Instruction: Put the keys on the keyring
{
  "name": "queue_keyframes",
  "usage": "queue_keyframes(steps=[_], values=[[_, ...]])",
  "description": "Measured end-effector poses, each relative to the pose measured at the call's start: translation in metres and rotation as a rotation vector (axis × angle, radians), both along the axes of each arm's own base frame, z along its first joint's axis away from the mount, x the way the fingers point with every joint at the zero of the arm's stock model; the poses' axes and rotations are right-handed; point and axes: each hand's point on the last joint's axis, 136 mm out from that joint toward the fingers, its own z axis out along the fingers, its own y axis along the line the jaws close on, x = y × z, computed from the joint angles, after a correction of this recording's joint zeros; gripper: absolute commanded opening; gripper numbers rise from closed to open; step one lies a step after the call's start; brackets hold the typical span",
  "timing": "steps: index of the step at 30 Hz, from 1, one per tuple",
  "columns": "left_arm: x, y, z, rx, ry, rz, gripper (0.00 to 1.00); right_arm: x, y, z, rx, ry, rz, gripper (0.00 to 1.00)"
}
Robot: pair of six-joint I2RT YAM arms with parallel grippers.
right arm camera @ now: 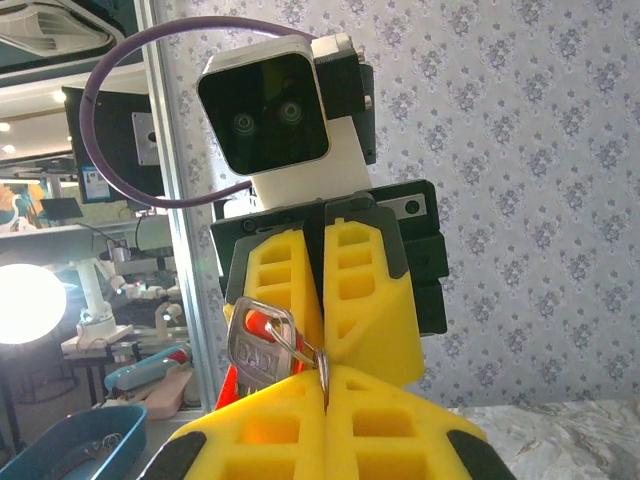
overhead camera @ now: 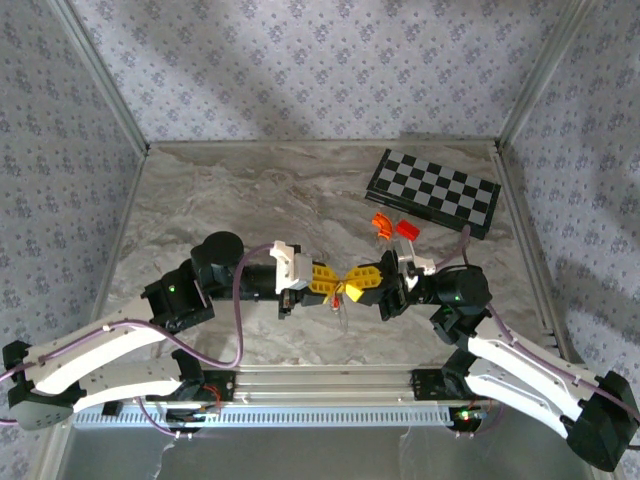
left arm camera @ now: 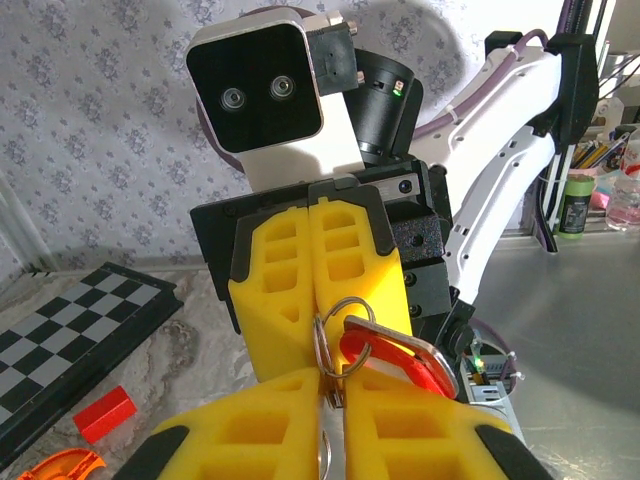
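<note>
jaws shut on keyring [left arm camera: 318, 345], inside table [overhead camera: 250, 200] edges.

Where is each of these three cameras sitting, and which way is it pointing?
Top external: above and behind the arms, looking down at the table; both arms show, left hand meeting right hand.
Left wrist: on the left arm, facing the right hand; own yellow fingers below.
Right wrist: on the right arm, facing the left hand; own fingers below.
Shared: both wrist views see the keyring and red-tagged key between the hands.
</note>
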Motion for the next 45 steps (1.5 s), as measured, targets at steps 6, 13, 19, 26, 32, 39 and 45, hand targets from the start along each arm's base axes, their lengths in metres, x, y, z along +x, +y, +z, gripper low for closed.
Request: queue_keyframes(steps=[6,13,19,26,32,39,45], values=[[0.000,0.000,0.000,-0.001,0.006,0.006,0.09,0.000,0.000,0.000,-0.002,-0.004,-0.004,0.00],[0.004,0.003,-0.006,0.005,0.004,0.039,0.13,0.001,0.002,-0.005,-0.022,0.014,-0.003,0.00],[0.004,0.004,-0.008,0.006,0.008,0.042,0.00,0.003,0.003,-0.006,-0.027,0.016,-0.005,0.00],[0.005,0.004,-0.009,0.013,0.010,0.044,0.00,0.003,0.004,-0.008,-0.037,-0.008,-0.018,0.00],[0.010,0.004,-0.010,0.093,0.026,0.071,0.00,0.006,0.005,-0.009,-0.098,-0.048,-0.080,0.00],[0.012,0.001,-0.020,0.194,0.040,0.068,0.00,0.009,0.006,-0.020,-0.210,-0.077,-0.133,0.00],[0.017,0.001,-0.040,0.300,0.050,0.083,0.00,0.012,0.004,-0.039,-0.317,-0.080,-0.177,0.14]])
